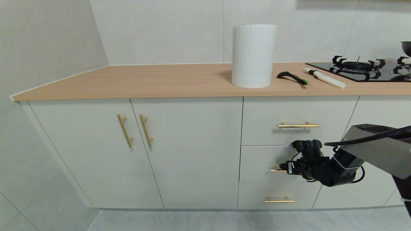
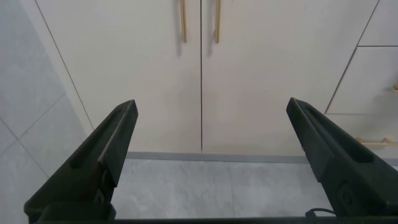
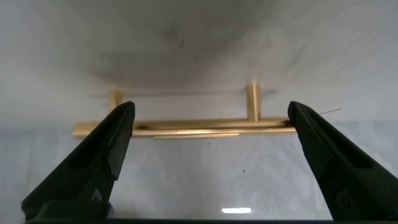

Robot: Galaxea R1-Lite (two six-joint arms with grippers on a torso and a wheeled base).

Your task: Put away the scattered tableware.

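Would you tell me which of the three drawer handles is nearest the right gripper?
The middle drawer's handle: the open right gripper is right in front of it, while the top handle and bottom handle stand clear.

- No word, number, brand or sign is legible: plain cabinet doors point(image 1: 186, 150), surface point(image 1: 144, 81), white ribbed canister point(image 1: 254, 56) and hob point(image 1: 362, 72).
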